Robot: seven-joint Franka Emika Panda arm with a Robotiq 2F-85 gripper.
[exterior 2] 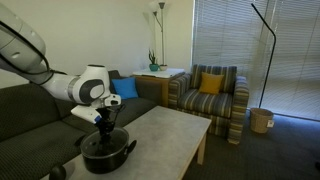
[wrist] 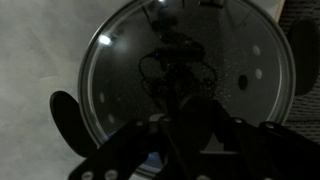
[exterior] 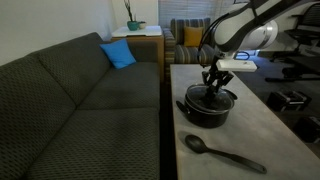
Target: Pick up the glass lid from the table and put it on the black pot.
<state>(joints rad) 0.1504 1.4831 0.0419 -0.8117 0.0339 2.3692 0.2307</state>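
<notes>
You are working in a home, in a living room. A big dark sofa [exterior: 70, 95] runs beside the low table [exterior: 255, 125], and a blue pillow [exterior: 118, 54] lies on it. At the sofa's far end stands a small wooden side table [exterior: 145, 42] with a plant [exterior: 131, 14]. You can also see a striped armchair [exterior 2: 212, 98] with a yellow cushion [exterior 2: 210, 83], a tall floor lamp [exterior 2: 160, 35], and blinds [exterior 2: 235, 45] over a wide window — all things people keep at home.

grey table [exterior: 255, 128], black pot [exterior: 208, 109], black spoon [exterior: 221, 153]
</notes>
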